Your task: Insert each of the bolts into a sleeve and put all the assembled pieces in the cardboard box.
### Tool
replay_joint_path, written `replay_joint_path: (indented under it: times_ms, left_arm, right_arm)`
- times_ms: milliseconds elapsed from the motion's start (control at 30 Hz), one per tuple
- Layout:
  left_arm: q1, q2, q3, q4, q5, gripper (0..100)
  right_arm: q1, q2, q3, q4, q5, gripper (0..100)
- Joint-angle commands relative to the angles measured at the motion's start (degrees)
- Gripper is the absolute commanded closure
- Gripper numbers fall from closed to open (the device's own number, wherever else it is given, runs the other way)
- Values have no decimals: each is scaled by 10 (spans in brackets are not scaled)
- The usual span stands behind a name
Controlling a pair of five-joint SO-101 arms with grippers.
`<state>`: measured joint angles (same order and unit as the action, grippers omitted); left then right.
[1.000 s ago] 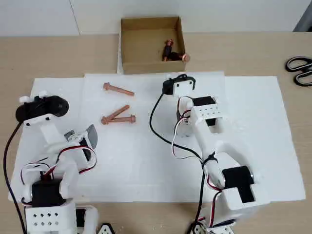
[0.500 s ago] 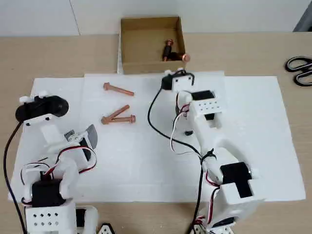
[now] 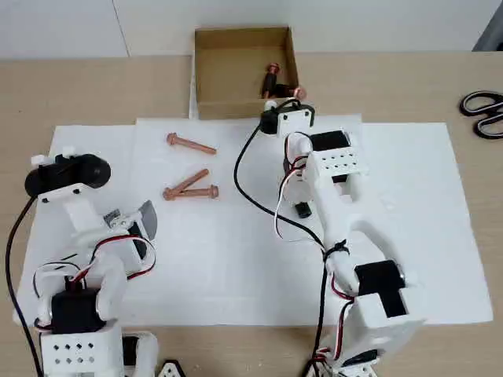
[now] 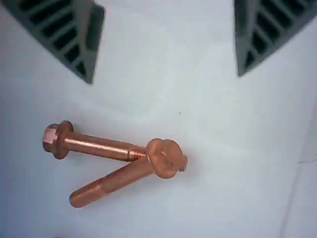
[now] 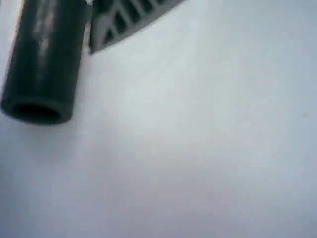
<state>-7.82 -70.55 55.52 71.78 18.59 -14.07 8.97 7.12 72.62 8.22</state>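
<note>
The left tool point(image 4: 164, 74) hangs wide open with nothing in it, above two copper bolts point(image 4: 119, 166) that lie in a V on the white foam sheet point(image 3: 236, 259). In the high view one of the pair runs crosswise, its head toward the right arm's side and its tip meeting the other's head. That other bolt's shank slants away toward the cardboard box point(image 3: 228, 71). A third bolt point(image 3: 191, 144) lies apart from them, nearer the box, also roughly crosswise, with its head toward the left arm's side.

The right tool point(image 5: 74, 34) has hold of a black sleeve point(image 5: 43, 59). One finger point(image 5: 124, 20) sits against the sleeve's side, and its hollow end shows above the sheet. The right arm reaches up to the box's near wall.

Two assembled pieces point(image 3: 271, 81) rest in the box's right half, copper heads showing. Scissors point(image 3: 483, 112) lie on the bench point(image 3: 78, 86) at the far right.
</note>
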Motion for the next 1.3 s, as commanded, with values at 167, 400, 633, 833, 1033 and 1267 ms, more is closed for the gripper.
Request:
replay_joint_path:
  times_ms: [167,400,633,833,1033,1267]
  left_arm:
    - [0,-6,-4,-11,0,822]
    - [-2,-6,-4,-11,0,822]
    - [-4,-6,-4,-11,0,822]
    - [-4,-6,-4,-11,0,822]
    - [-4,-6,-4,-11,0,822]
    - [-4,-6,-4,-11,0,822]
  right_arm:
    - [-1,19,-38,-5,7,873]
    - [0,88,-126,45,4,873]
    - [0,159,-184,83,3,873]
    - [1,169,-214,114,3,874]
    - [1,176,-216,113,2,874]
    - [2,230,-220,110,2,875]
